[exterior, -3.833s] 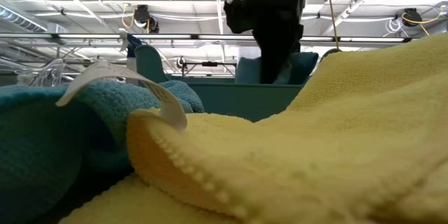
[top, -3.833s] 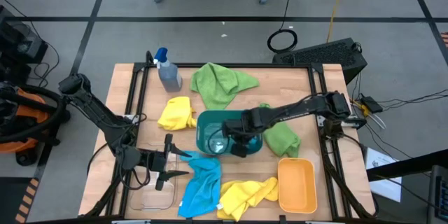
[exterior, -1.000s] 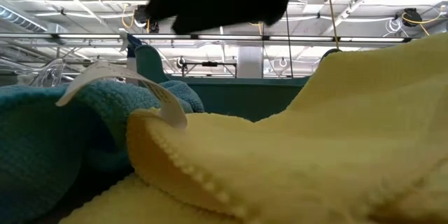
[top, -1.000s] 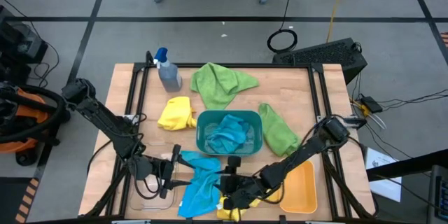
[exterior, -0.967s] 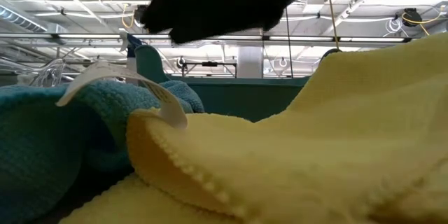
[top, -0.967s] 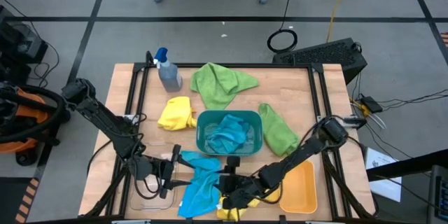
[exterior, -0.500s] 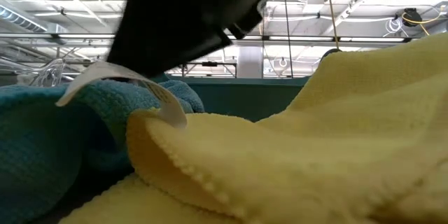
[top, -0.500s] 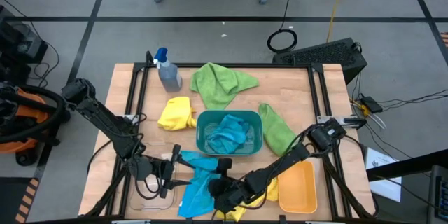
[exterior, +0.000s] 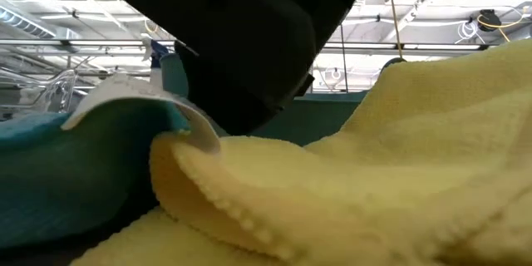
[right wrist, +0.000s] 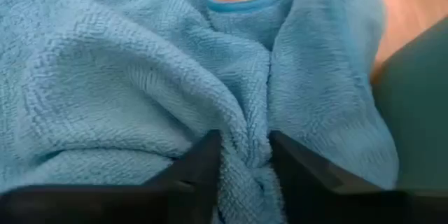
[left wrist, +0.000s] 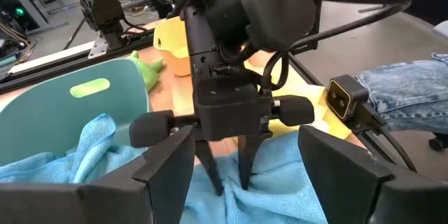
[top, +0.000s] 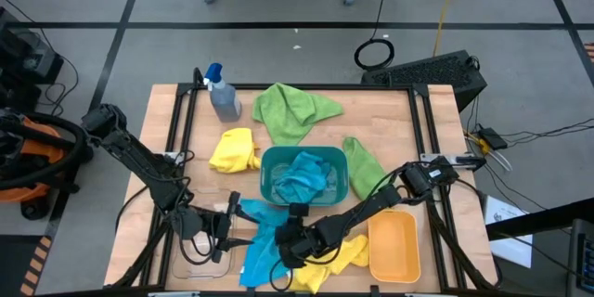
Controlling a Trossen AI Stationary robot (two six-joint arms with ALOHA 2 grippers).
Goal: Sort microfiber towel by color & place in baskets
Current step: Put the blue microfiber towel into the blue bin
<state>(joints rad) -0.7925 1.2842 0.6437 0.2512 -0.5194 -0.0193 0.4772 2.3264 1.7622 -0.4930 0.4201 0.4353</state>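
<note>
Right gripper looks pinched onto the blue towel — next it probably lifts it into the teal basket — left gripper idles half-open nearby.

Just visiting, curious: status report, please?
Right end effector pinching a fold of the blue towel. Left end effector open, waiting beside it. One blue towel already in the teal basket. Nothing blocking.

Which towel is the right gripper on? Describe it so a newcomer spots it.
Start at the teal basket in the table's middle, which already holds one blue cloth. Just in front of it, toward the table's near edge, lies a second blue towel, with the right gripper pinching a fold of it. A yellow towel lies right beside it; only this loose towel is blue.
</note>
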